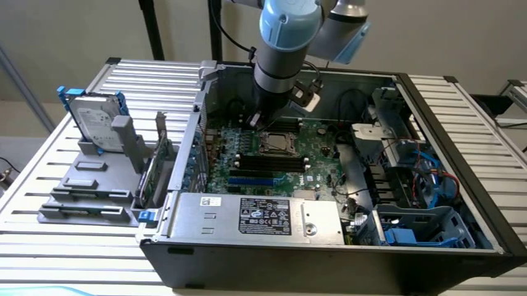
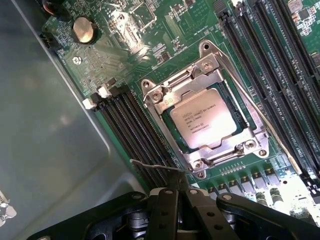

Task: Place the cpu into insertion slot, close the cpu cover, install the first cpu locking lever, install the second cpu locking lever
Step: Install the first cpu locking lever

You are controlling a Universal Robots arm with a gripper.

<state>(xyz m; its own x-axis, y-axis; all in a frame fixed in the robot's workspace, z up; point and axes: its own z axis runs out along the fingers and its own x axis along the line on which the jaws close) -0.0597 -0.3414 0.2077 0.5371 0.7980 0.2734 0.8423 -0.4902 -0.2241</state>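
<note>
The end effector [image 2: 175,207] is clenched, with its black fingers brought together and nothing gripped between them. It is positioned low over the motherboard [image 2: 115,55], inside the open computer case [image 1: 329,265] that is carried on the slatted table [image 1: 49,246].

Directly ahead of the fingertips, a thin wire locking lever [image 2: 155,165] is seen jutting clear of the socket corner. It is judged not to be latched. Just beyond it, the cpu [image 2: 202,117] is seated flat in the insertion slot [image 2: 235,110], and the cpu cover [image 2: 170,97] is lowered around it. The first two steps are therefore judged complete.

A second lever [image 2: 260,110] stands partly raised on the far side of the socket. It is not hooked.

The cpu top is a pale, smooth, printed metal square. The cover is a stamped silvery frame with a square cut-out. Long black ribbed memory slots [image 2: 132,125] are set beside the socket.
</note>
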